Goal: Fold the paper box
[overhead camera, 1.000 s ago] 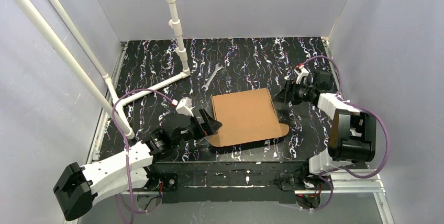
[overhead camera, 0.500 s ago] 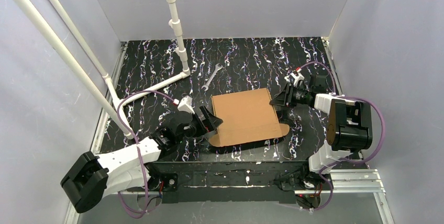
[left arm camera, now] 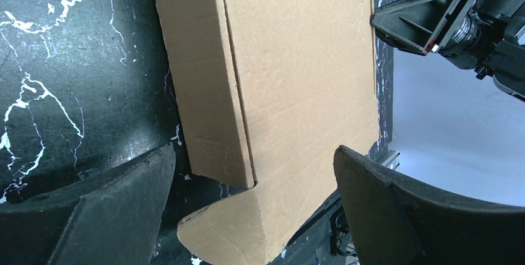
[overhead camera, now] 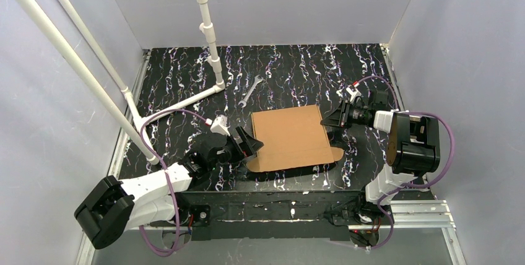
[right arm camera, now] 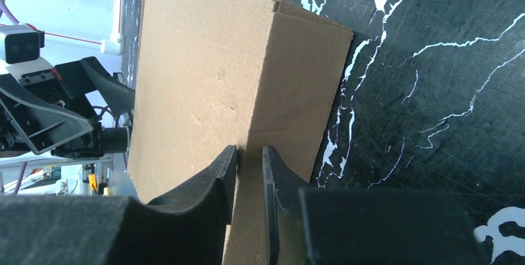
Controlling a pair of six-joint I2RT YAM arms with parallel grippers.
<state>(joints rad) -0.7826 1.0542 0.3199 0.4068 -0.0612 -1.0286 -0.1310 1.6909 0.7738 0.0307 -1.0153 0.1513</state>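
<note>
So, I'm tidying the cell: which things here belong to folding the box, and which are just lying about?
In the job: paper box; left gripper at its left side; right gripper at its right side.
Lying about: wrench beyond the box; white pipe frame, far left.

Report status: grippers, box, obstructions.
Left gripper open around paper box left edge. Right gripper pinched on its right edge. Stands folded up, lid over, front flap not tucked in. Nothing blocking; wrench lies apart behind.

This looks like a lab's robot test cell: plain grey panel walls [overhead camera: 278, 5] box in a black marbled surface [overhead camera: 291, 67]. White plastic piping [overhead camera: 207, 36] forms a frame beside two cabled arms [overhead camera: 148, 184].
</note>
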